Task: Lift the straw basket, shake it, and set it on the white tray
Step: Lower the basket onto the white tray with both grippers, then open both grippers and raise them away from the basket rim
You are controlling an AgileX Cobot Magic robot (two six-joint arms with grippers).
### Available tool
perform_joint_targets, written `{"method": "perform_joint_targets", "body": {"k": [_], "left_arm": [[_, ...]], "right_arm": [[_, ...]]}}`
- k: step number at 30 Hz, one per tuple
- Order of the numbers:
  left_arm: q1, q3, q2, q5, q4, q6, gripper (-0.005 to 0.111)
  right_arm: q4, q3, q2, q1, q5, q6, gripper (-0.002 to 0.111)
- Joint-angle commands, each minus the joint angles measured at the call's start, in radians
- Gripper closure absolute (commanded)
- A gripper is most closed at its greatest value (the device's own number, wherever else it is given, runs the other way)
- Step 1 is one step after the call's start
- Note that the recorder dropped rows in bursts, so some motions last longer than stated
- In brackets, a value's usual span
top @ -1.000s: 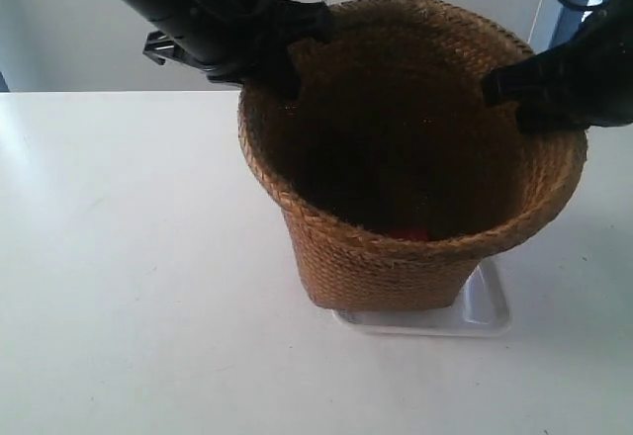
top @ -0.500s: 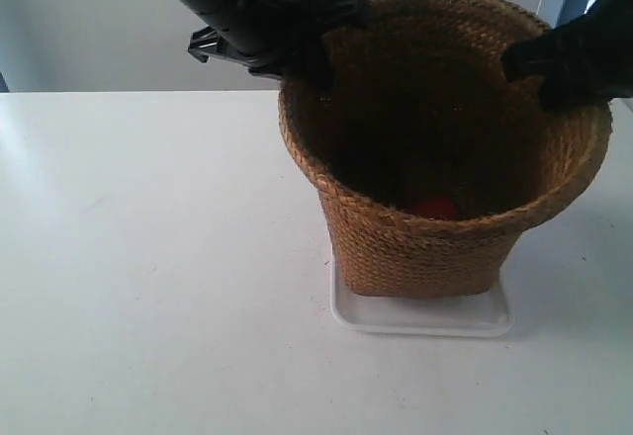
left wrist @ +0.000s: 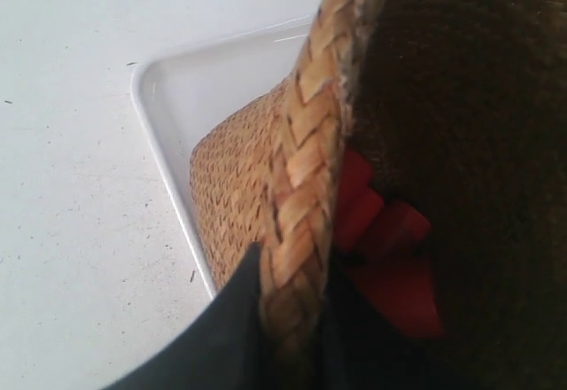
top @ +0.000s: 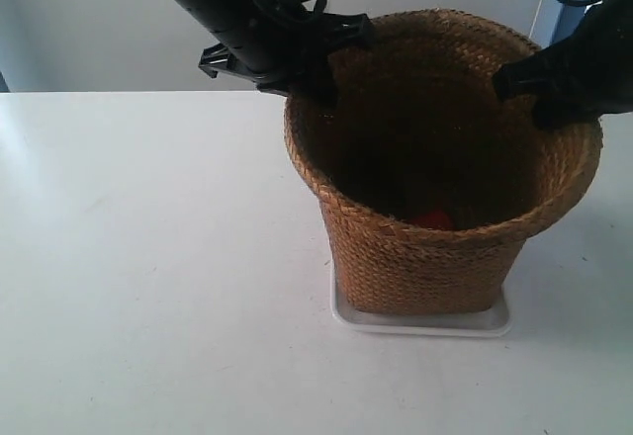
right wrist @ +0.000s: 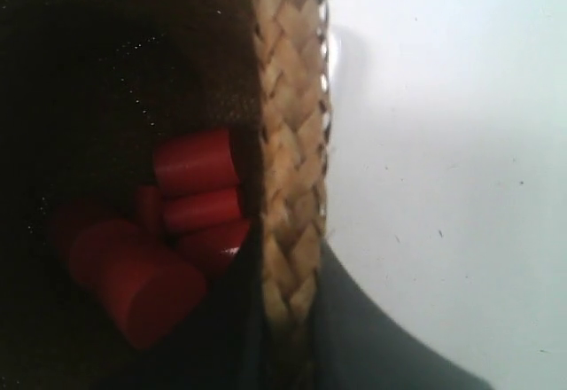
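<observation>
The brown woven straw basket [top: 425,257] stands upright with its base inside the rim of the white tray [top: 425,324]; whether it rests there or hovers just above I cannot tell. The arm at the exterior view's left has its gripper [top: 331,59] clamped on the basket's rim, and the arm at the exterior view's right grips [top: 524,84] the opposite rim. In the left wrist view my left gripper [left wrist: 292,319] is shut on the braided rim [left wrist: 310,159], with the tray [left wrist: 186,97] below. My right gripper [right wrist: 288,319] is shut on the rim [right wrist: 288,142] too.
Several red cylinders [right wrist: 190,164] lie in the basket's dark bottom, also showing as red pieces [left wrist: 390,257] and a red spot [top: 430,219]. The white table [top: 148,257] stretches out to the view's left and front of the tray. A wall stands behind.
The basket, held by both grippers, has moved from over the tray's left edge rightward to centre over the tray, and has come down toward it.
</observation>
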Motion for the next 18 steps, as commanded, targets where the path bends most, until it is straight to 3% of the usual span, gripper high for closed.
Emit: {"method": "perform_joint_targets", "body": {"k": [1, 5, 12, 15, 18], "left_arm": [[-0.010, -0.011, 0.008, -0.007, -0.031, 0.026, 0.107], [-0.010, -0.011, 0.008, -0.017, -0.031, 0.073, 0.101], [-0.010, -0.011, 0.008, -0.009, -0.031, 0.084, 0.060], [-0.010, -0.011, 0.008, -0.009, -0.031, 0.084, 0.043], [-0.010, -0.011, 0.006, -0.009, -0.029, 0.084, 0.035]], "right_arm": [[-0.016, -0.010, -0.003, -0.003, -0.007, -0.022, 0.103], [-0.018, -0.010, -0.003, -0.003, -0.005, -0.022, 0.085], [-0.018, -0.010, -0.003, -0.003, -0.011, -0.019, 0.043], [-0.018, -0.010, -0.003, -0.003, -0.011, -0.019, 0.037], [-0.024, -0.010, -0.003, -0.003, -0.018, -0.019, 0.036]]}}
